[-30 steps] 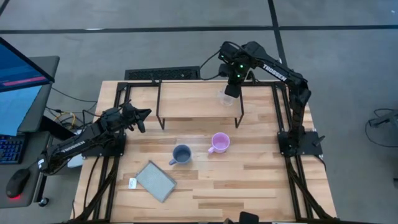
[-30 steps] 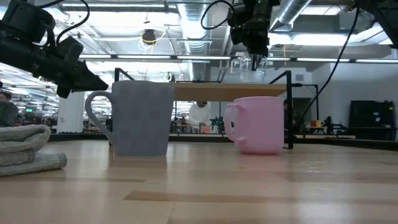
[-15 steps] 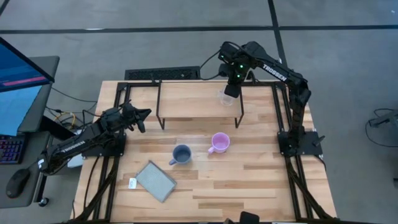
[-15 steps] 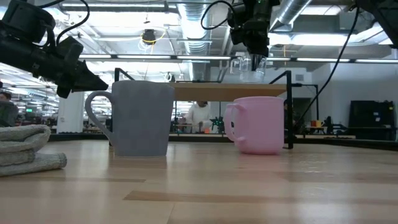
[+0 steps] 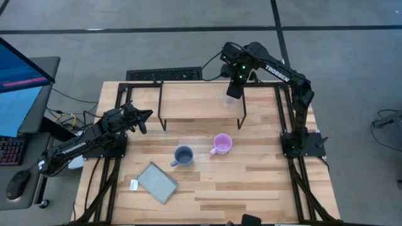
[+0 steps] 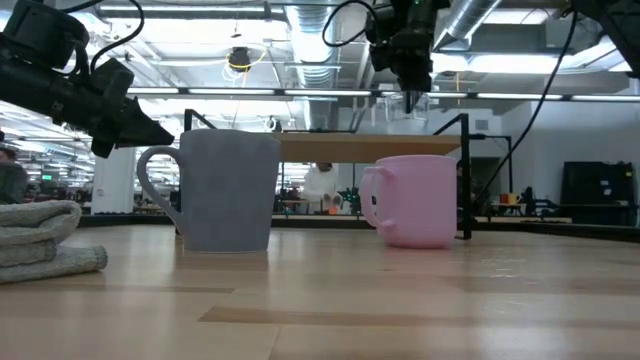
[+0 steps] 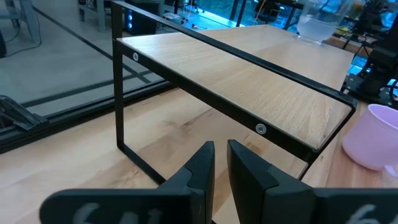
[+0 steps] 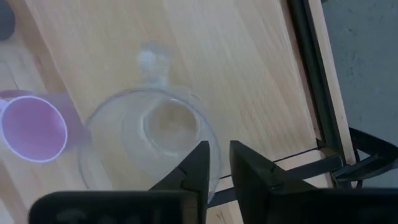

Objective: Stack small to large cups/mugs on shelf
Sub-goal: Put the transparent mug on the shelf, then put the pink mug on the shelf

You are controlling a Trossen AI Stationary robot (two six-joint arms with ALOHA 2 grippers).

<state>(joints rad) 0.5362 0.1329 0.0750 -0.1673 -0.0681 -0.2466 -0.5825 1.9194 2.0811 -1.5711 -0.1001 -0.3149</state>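
A clear glass cup [image 8: 149,130] stands upright over the right end of the light-wood shelf [image 5: 195,103], and my right gripper [image 8: 219,165] is letting go of it from above. The cup also shows in the high view [image 5: 227,100]. A pink-lilac mug [image 5: 222,144] and a grey-blue mug [image 5: 184,155] stand on their bases on the tabletop in front of the shelf. My left gripper [image 7: 221,162] is shut and empty. It waits at the table's left side [image 5: 147,116], pointing toward the shelf. My right gripper is letting go of the glass cup's rim [image 8: 210,140] on the side opposite its handle [image 8: 152,59], one finger inside the cup and one outside. The fingers point down from above. The cup stays upright over the shelf board; whether its base rests on the board I cannot tell.
A flat grey pad [image 5: 157,182] lies at the table's near left, with a small white tag [image 5: 134,184] beside it. The shelf's black frame legs [image 5: 244,113] stand on the table. The right arm's base [image 5: 301,141] sits at the right edge.
My right gripper has stayed in place over the shelf's right end and has begun to let go of the glass cup. The two mugs have stayed where they were.
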